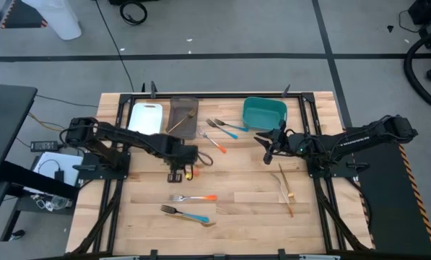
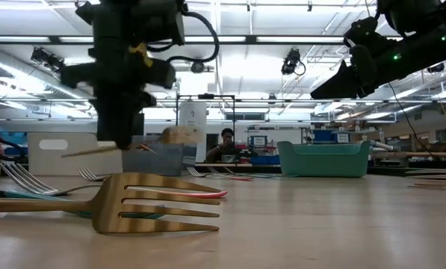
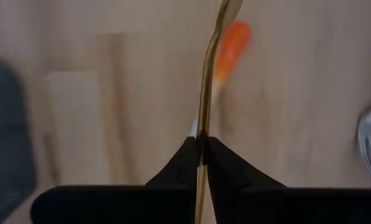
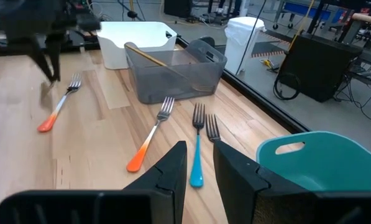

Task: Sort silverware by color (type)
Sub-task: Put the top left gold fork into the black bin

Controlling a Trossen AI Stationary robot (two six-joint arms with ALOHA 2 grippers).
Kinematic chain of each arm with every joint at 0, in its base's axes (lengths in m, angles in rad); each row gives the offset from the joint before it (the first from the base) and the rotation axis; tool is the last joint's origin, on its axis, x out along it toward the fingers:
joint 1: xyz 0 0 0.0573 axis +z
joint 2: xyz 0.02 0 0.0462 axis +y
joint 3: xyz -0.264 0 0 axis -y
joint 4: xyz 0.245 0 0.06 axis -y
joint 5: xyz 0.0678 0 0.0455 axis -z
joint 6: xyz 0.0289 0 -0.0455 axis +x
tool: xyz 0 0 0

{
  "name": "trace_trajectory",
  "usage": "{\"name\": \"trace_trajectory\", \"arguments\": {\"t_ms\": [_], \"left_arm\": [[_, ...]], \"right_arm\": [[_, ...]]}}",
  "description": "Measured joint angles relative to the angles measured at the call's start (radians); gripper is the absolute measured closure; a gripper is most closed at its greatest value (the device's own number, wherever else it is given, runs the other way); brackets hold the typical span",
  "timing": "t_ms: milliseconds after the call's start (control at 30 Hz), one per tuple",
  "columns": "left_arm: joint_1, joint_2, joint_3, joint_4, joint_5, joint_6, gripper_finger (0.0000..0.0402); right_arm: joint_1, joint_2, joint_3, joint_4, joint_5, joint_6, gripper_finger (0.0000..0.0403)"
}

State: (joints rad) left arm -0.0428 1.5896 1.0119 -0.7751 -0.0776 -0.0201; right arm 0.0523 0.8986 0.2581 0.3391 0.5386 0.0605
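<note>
From above, the left arm reaches across the worktop (image 1: 237, 217) from its base, and its gripper (image 1: 180, 172) hangs low just in front of the grey bin (image 1: 184, 117), over an orange fork (image 1: 190, 172). The right arm stretches in from the opposite side, its gripper (image 1: 267, 150) waiting just in front of the teal bin (image 1: 264, 113). Forks with orange (image 1: 216, 143) and blue handles (image 1: 229, 128) lie between the grey and teal bins; one orange (image 1: 193, 197) and one blue fork (image 1: 186, 214) lie well in front of the grey bin, and gold utensils (image 1: 285, 189) lie in front of the teal one. A white bin (image 1: 145, 117) sits beside the grey.

At worktop level, the left gripper (image 2: 122, 112) points straight down before the grey bin (image 2: 161, 158), with a slim tan stick (image 2: 92, 152) poking out sideways at its tip (what the stick is cannot be told here). A gold fork head (image 2: 155, 202) fills the foreground.

In the left wrist view, the jaws are clamped on a thin gold utensil shaft (image 3: 205, 106), with an orange handle (image 3: 230, 50) blurred on the wood beyond.

In the right wrist view, the right jaws stand apart and empty, above the worktop, facing the grey bin (image 4: 173, 74), which holds a gold utensil (image 4: 160, 61).
</note>
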Motion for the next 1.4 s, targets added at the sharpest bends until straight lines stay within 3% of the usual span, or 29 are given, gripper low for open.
{"name": "trace_trajectory", "arguments": {"t_ms": [333, 533, 800, 1133, 1400], "left_arm": [[0.19, -0.174, 0.002, 0.1, -0.001, -0.221, 0.0376], [0.301, -0.194, 0.002, 0.123, 0.01, -0.337, 0.0374], [0.419, -0.194, 0.011, 0.193, 0.11, -0.407, 0.0373], [0.583, -0.183, 0.123, 0.114, 0.133, -0.338, 0.0373], [0.695, -0.031, 0.18, -0.047, 0.217, -0.239, 0.0372]], "right_arm": [[0.0, 0.0, 0.0, 0.006, 0.008, -0.002, 0.0312], [0.0, 0.0, 0.0, 0.006, 0.008, -0.001, 0.0312], [0.0, 0.0, 0.0, 0.01, 0.011, -0.003, 0.0312], [0.0, 0.0, 0.0, 0.012, 0.011, -0.003, 0.0312], [0.0, 0.0, 0.0, 0.035, 0.011, -0.019, 0.0312]]}}
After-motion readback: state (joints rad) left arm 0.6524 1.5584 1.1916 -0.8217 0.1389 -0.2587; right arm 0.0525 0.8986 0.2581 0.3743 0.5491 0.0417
